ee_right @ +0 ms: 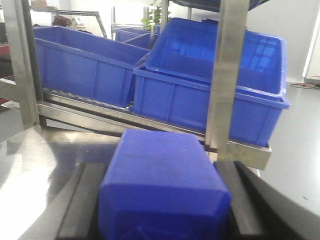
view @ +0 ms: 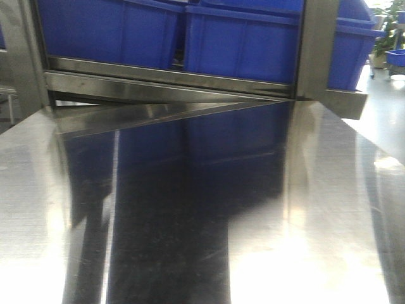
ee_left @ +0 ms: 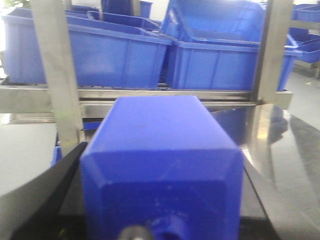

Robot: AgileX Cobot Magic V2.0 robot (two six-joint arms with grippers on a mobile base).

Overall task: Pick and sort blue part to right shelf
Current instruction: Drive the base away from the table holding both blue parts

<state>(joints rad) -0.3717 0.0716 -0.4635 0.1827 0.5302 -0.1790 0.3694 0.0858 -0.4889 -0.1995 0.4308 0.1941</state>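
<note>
A solid-blue part fills the left wrist view, knob end toward the camera. My left gripper is shut on it, black fingers against both sides. In the right wrist view an identical blue part sits between the black fingers of my right gripper, which is shut on it. The right shelf stands straight ahead, with its steel front rail and posts. Neither gripper shows in the front view.
Large blue crates sit side by side on the shelf behind the rail. The shiny steel table runs from the camera up to the shelf. Open floor lies to the right.
</note>
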